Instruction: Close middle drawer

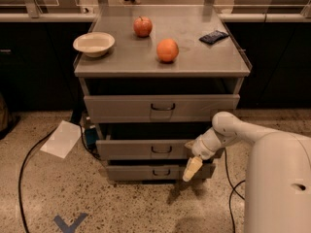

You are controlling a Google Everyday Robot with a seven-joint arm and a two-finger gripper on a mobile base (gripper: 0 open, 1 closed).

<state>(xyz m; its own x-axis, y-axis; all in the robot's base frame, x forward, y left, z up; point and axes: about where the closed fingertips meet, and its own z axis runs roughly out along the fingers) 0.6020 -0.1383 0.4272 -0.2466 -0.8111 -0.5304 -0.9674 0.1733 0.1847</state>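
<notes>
While the middle drawer (146, 149) juts out, the gripper (193, 168) hangs right of centre at its front's right end. Its jaws are apart. Next comes a straight inward push.

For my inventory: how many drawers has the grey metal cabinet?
3, none seems hidden. The tall grey top drawer under the tabletop, the shallow middle drawer below it, the bottom drawer nearest the floor. The cream gripper is below the middle drawer's right end.
</notes>
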